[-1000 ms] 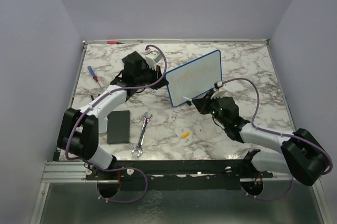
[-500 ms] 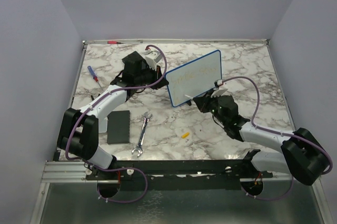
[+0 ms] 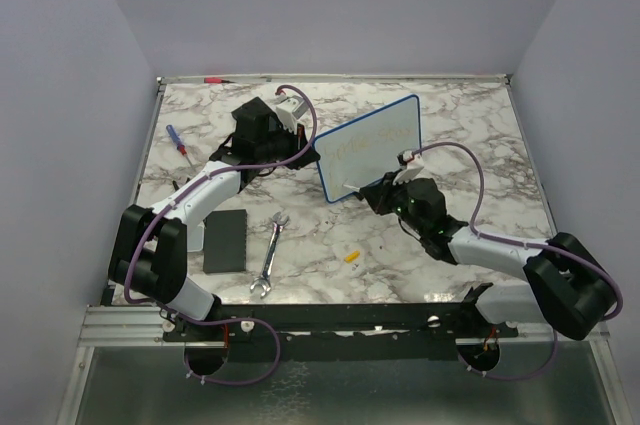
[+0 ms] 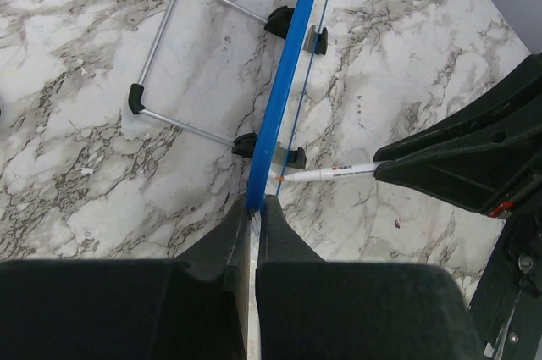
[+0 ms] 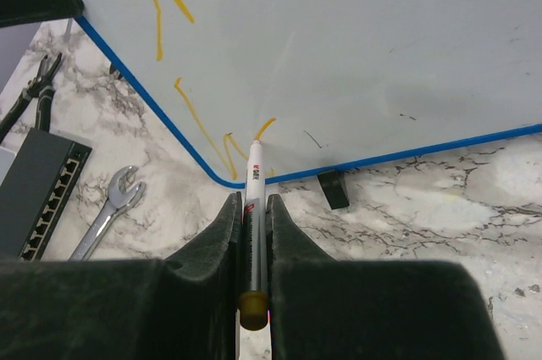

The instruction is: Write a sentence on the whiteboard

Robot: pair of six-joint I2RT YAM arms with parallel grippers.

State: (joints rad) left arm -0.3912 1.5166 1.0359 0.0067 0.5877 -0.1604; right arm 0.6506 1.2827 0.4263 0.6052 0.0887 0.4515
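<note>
The whiteboard (image 3: pixel 378 157) stands on its edge just right of centre in the top view, its white face turned toward the lower right of the frame. The sentence (image 5: pixel 157 34) shows as thin yellow strokes across the upper left of the right wrist view, with a shorter run of strokes lower down by the board's rounded corner.

My right gripper (image 5: pixel 251 207) has its jaws closed tight around a marker (image 5: pixel 254 178), and the marker's tip touches the board face just above the blue frame near that corner. My left gripper (image 4: pixel 252 206) is clamped on the blue frame, which I see edge-on at the bottom centre of the left wrist view. A wire stand (image 4: pixel 157 63) lies flat on the far side of the board.

On the marble table (image 3: pixel 480 135), a wrench (image 3: pixel 270 255) lies lower left of the board, with a black box (image 3: pixel 225 240) just left of it. A small yellow piece (image 3: pixel 351 255) sits below the board. A screwdriver (image 3: pixel 176 139) lies at the far left.
</note>
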